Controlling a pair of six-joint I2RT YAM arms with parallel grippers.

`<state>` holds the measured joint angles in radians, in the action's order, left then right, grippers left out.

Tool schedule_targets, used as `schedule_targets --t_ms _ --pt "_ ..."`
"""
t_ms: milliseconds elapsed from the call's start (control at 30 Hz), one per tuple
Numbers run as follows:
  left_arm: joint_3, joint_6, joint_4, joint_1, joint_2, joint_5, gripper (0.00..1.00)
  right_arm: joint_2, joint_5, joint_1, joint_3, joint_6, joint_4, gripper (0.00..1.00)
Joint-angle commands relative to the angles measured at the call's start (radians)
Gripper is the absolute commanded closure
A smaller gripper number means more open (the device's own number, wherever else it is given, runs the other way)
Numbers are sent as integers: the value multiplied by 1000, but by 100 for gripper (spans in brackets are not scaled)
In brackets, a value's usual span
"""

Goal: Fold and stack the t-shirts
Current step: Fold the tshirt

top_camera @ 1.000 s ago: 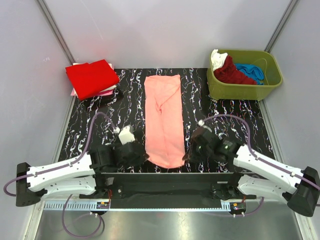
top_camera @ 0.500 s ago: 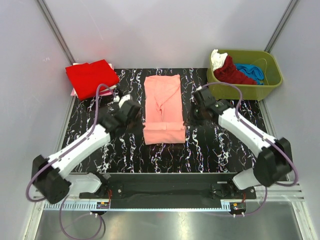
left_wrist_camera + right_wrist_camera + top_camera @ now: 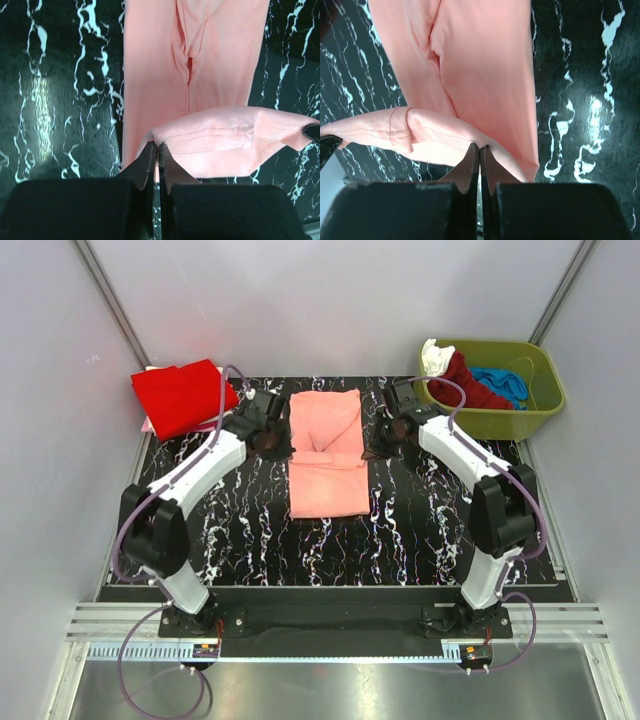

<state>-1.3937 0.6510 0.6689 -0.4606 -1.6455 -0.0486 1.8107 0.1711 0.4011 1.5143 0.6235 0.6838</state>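
Note:
A salmon-pink t-shirt (image 3: pixel 328 485) lies lengthwise on the middle of the black marbled mat, its near hem lifted and doubled over toward the far end. My left gripper (image 3: pixel 284 447) is shut on the hem's left corner, and the left wrist view shows it (image 3: pixel 158 146) pinching the stitched edge above the shirt (image 3: pixel 220 55). My right gripper (image 3: pixel 372 448) is shut on the right corner; in the right wrist view it (image 3: pixel 480 147) nips the hem over the shirt (image 3: pixel 485 55). A folded bright red t-shirt (image 3: pixel 180 395) tops a stack at the far left.
An olive-green tub (image 3: pixel 500 422) at the far right holds a dark red shirt (image 3: pixel 465 387), a blue one (image 3: pixel 502 382) and a white one (image 3: pixel 435 358). A pale pink edge (image 3: pixel 212 424) shows under the red shirt. Grey walls close in both sides of the mat (image 3: pixel 440 530).
Both grippers have carried the shirt's near hem from the mat's near edge toward the far end, so the shirt now lies doubled and shorter. Both arms have stretched forward.

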Motion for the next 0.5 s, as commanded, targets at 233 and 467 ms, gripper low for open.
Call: schedule_targets --t_ms 233,467 --pt "-162 -115 -12 69 -201 130 100 160 80 -53 139 -28 -36 100" --pt "-255 -163 14 100 -327 153 100 295 142 -82 224 -41 -55 100"
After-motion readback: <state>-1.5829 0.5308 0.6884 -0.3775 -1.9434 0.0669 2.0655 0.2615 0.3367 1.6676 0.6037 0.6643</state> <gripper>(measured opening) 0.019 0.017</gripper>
